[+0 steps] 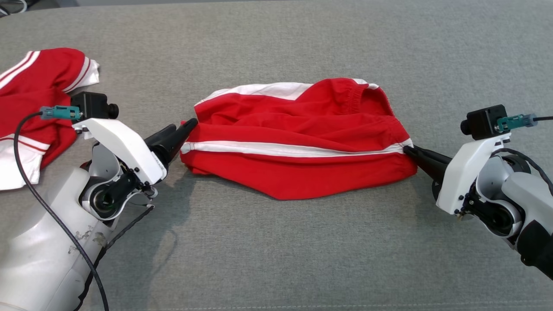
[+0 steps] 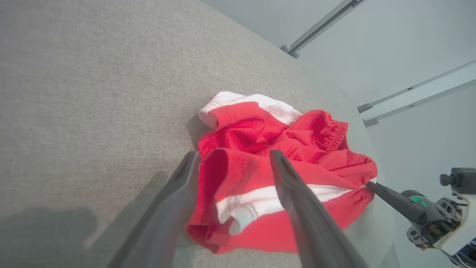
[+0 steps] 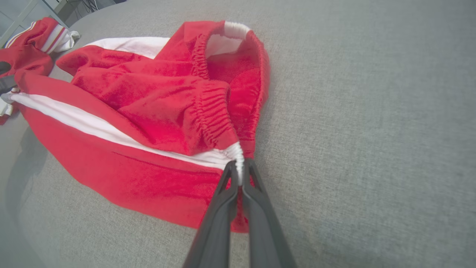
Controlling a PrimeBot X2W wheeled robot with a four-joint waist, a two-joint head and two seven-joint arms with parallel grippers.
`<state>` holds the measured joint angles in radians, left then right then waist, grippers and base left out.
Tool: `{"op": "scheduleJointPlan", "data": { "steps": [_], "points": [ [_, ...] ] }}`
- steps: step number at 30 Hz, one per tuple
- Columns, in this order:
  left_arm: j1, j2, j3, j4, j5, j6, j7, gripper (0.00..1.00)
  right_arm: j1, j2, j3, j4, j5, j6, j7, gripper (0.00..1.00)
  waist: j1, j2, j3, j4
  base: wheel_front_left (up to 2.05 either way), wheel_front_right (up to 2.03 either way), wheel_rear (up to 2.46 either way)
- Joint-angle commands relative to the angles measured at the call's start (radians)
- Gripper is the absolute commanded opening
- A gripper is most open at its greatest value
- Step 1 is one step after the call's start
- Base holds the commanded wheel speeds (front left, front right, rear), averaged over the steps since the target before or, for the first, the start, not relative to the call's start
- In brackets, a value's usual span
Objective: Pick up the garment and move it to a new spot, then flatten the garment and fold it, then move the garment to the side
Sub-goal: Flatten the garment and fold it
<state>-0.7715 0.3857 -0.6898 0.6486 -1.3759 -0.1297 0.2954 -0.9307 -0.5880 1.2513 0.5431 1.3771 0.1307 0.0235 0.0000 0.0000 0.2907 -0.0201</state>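
Between the two claws, the garment (image 1: 298,172), red shorts with a white side stripe (image 1: 293,150), lies stretched out on the grey padded surface (image 1: 276,250), one end at each claw. At one end the right gripper (image 1: 407,148) is clamped tight on the waistband (image 3: 214,111) corner where the stripe ends, with the cloth pinched right at its fingertips. It is likely anchoring that end so the shorts lie pulled lengthwise. At the other end the left gripper (image 1: 185,126) has its fingers spread apart with nothing pinched. The leg hem (image 2: 223,175) sits just ahead of its tips, in line with the gap; can't tell if the tips touch cloth. Judged: the shorts are laid at the spot and flattening is the step in hand. The layers past the stripe are bunched and wrinkled, and the waistband gapes open beyond the right claw's tips. Folding is not yet done. Off the left claw's outer side, past its wrist, lies a second red-and-white garment (image 1: 34,95), apart from the shorts. Risk: with the hem end free, a pull from the right claw alone could drag the whole piece.
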Motion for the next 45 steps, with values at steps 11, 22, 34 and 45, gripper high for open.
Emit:
{"op": "scheduleJointPlan", "data": {
  "steps": [11,22,34,45],
  "points": [
    [0.086,0.082,-0.02,-0.147,-0.052,-0.001,-0.135,1.0,0.066,0.015,0.012,0.032,0.003,0.0,-0.048,0.0,0.0,0.0,-0.047,0.077,0.0,0.0,0.0],
    [0.173,0.091,-0.096,-0.259,-0.046,-0.001,-0.336,1.0,0.069,0.021,0.021,0.04,-0.013,0.0,-0.053,0.0,0.0,0.0,-0.034,0.063,0.0,0.0,0.0],
    [0.094,0.106,-0.212,-0.173,-0.008,-0.001,-0.471,1.0,0.061,0.037,0.026,0.04,-0.027,0.0,-0.051,0.0,0.0,0.0,-0.015,0.036,0.0,0.0,0.0],
    [0.042,0.111,-0.272,-0.185,-0.079,-0.001,-0.497,1.0,0.07,0.045,0.028,0.05,-0.035,0.0,-0.056,0.0,0.0,0.0,-0.006,0.021,0.0,0.0,0.0]
  ]
}}
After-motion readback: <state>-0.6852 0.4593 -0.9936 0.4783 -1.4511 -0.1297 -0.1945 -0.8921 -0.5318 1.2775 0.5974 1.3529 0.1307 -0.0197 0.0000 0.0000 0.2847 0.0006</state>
